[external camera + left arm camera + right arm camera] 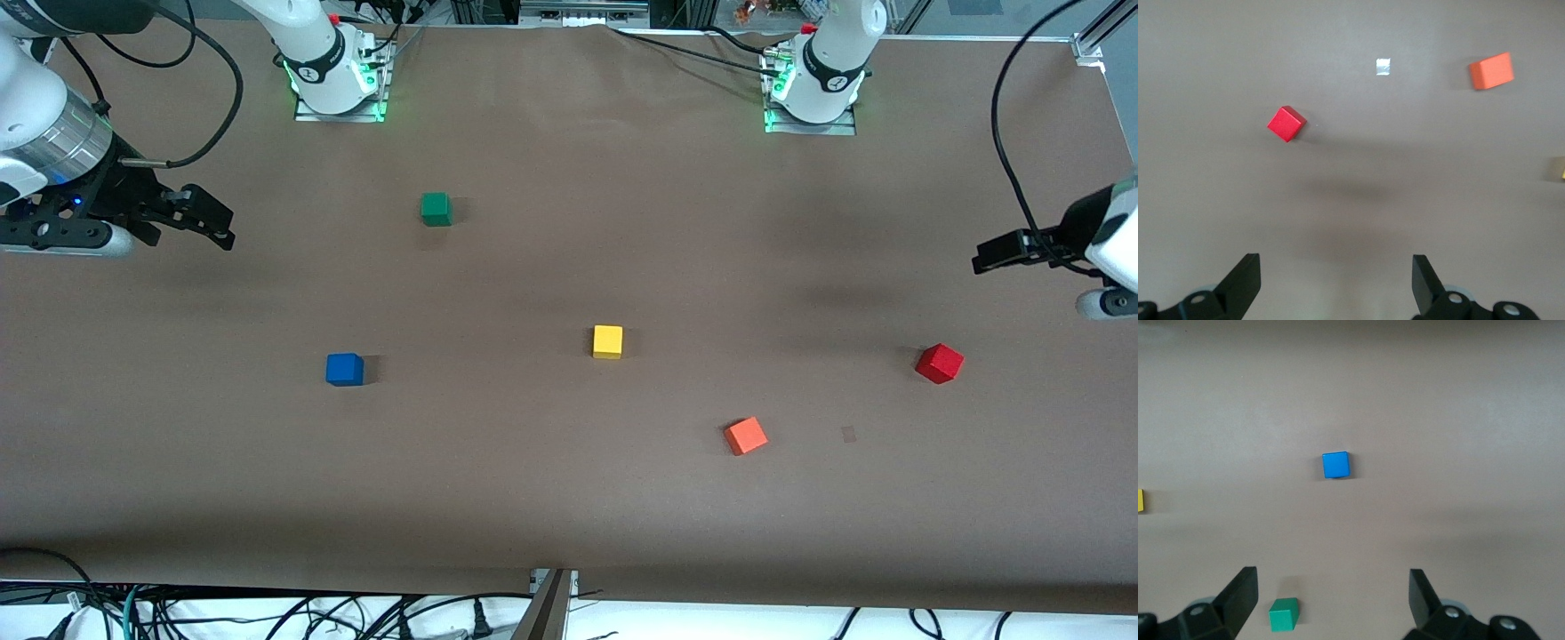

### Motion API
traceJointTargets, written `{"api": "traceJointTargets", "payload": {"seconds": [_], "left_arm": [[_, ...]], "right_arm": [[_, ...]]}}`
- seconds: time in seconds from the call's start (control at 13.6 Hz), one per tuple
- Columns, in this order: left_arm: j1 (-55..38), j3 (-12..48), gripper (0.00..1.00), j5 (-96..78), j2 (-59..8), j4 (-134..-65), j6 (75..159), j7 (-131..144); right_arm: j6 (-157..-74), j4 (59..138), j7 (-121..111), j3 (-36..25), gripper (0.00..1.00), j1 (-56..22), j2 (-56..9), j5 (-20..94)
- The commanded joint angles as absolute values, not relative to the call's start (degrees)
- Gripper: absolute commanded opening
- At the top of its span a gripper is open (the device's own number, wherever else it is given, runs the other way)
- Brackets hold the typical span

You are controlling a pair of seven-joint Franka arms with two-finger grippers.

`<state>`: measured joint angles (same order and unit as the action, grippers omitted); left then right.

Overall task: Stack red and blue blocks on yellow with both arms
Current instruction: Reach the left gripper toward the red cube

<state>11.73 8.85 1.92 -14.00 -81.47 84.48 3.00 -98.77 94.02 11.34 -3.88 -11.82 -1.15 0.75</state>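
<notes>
front view: only shot with all five cubes at once, everything on the brown table [569,498], nothing stacked
yellow cube [608,341]: sits about mid-table, on its own, well apart from the rest
blue cube [345,369]: toward the right arm's end, roughly as near the front camera as the yellow one
red cube [940,363]: toward the left arm's end, turned a bit corner-on
orange cube [745,436]: between yellow and red, nearer the front camera than both
green cube [436,209]: farther from the front camera than the blue one, closer to the bases
left wrist view: picks up a small pale square patch [1383,67] on the table between red and orange, which only shows as a faint mark from the front; yellow is just a sliver at the frame edge here
right wrist view: blue dead centre, green down by the fingers, yellow clipped at the edge
left gripper [1337,283]: up over the table's left-arm end, jaws spread wide, holding nothing, touching nothing
right gripper [1333,600]: up over the right-arm end, jaws wide too, empty
</notes>
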Motion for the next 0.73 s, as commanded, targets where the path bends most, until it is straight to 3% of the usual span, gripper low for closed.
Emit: {"api": "traceJointTargets", "payload": {"seconds": [0.0, 0.66], "left_arm": [[13.4, 9.0, 1.0, 1.8, -20.1, -79.3, 87.0, -1.6], [17.8, 9.0, 1.0, 5.3, -33.3, -83.7, 105.1, -20.6]], "right_arm": [[-97.8, 92.5, 11.3, -3.5, 1.0, -10.6, -1.8, 0.9], [-97.8, 92.5, 11.2, -3.5, 1.0, -10.4, -2.2, 1.0]]}}
